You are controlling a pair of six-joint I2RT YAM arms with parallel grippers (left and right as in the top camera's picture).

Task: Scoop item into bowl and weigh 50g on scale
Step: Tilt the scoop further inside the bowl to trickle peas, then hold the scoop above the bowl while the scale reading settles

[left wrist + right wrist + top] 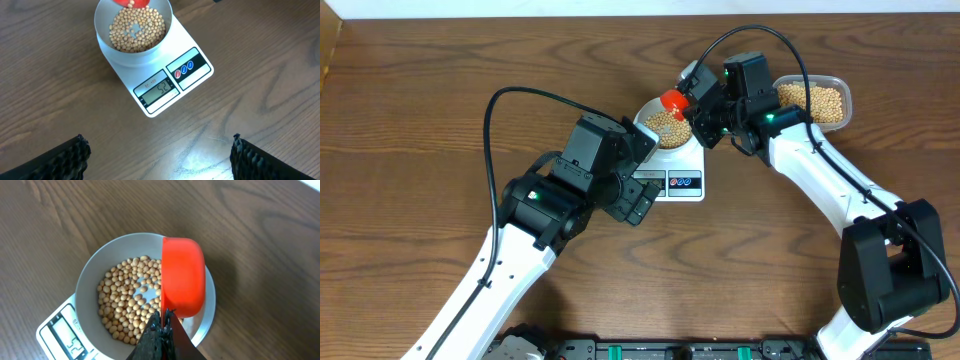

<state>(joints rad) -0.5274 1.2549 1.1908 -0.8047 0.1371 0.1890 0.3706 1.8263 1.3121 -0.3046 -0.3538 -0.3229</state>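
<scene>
The bowl sits on the white scale, partly filled with tan beans. My right gripper is shut on the handle of a red scoop, which is tipped on its side over the bowl's right half. The right wrist view shows the scoop, the beans, the bowl's rim and my right gripper. My left gripper hangs open over bare wood in front of the scale, whose display seems to read 52; it holds nothing.
A clear plastic tub with more beans stands at the back right, behind my right arm. My left arm reaches in from the lower left, its wrist beside the scale's left edge.
</scene>
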